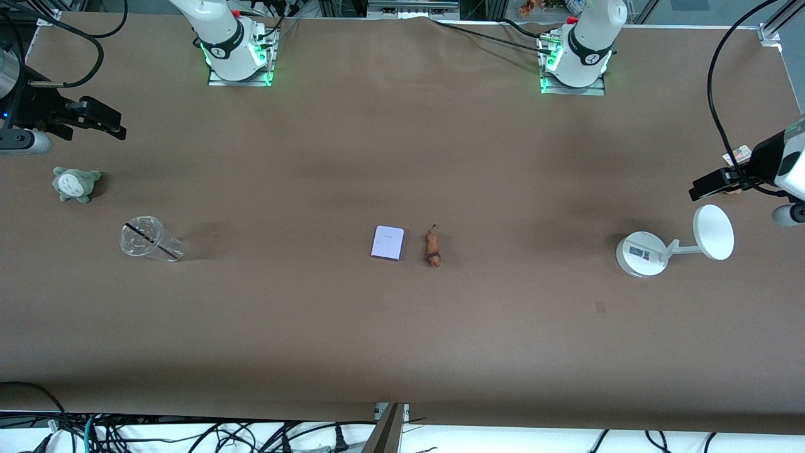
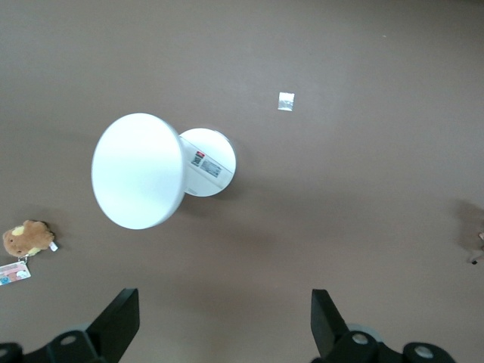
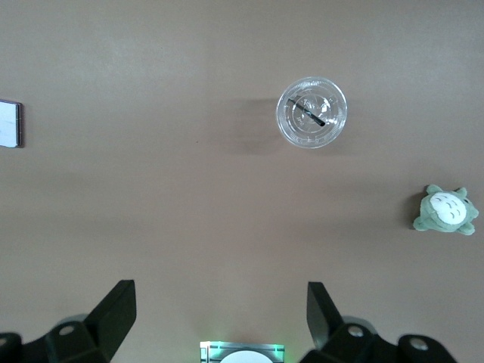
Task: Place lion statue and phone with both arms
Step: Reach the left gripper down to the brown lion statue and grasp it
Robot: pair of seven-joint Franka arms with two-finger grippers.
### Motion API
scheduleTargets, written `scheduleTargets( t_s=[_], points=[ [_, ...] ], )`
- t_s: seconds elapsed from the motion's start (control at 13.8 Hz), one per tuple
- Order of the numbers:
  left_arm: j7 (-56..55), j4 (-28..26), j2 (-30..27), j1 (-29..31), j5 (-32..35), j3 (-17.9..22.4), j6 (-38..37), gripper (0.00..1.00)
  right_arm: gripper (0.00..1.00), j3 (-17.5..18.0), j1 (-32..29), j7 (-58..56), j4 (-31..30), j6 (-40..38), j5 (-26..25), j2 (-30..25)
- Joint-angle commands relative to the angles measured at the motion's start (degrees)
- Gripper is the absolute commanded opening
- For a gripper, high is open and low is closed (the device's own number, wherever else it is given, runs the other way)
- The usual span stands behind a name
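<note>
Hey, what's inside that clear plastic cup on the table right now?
The clear cup holds only a thin dark straw lying across it; no liquid or other thing shows through its walls. The brown table is visible beneath it.

I look straight down on brown table, my left gripper spread wide with nothing between its two dark fingers. A white round-based stand with a large disc lies below. From the stand, a small brown plush with a card tag sits around eight o'clock, and a tiny white scrap at two o'clock.
</note>
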Motion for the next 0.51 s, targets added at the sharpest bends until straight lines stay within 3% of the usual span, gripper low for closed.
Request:
scheduleTargets(
  t_s=[0.0,0.22,0.43],
  points=[
    [-1.4,1.8,1.0,-2.7,-2.2,0.0,-1.0,1.00,1.00,0.2,-0.1,-0.6,1.6,-1.2,0.8,0.5],
    [-8.1,1.8,3.8,-5.8,-5.4,-0.3,-0.3,1.00,1.00,0.2,0.1,-0.6,1.6,-1.2,0.7,1.2],
    [-15.5,1.8,7.0,-12.1,-4.8,-1.5,5.6,1.00,1.00,0.2,2.2,-0.4,1.6,-2.0,0.2,2.2]
  ],
)
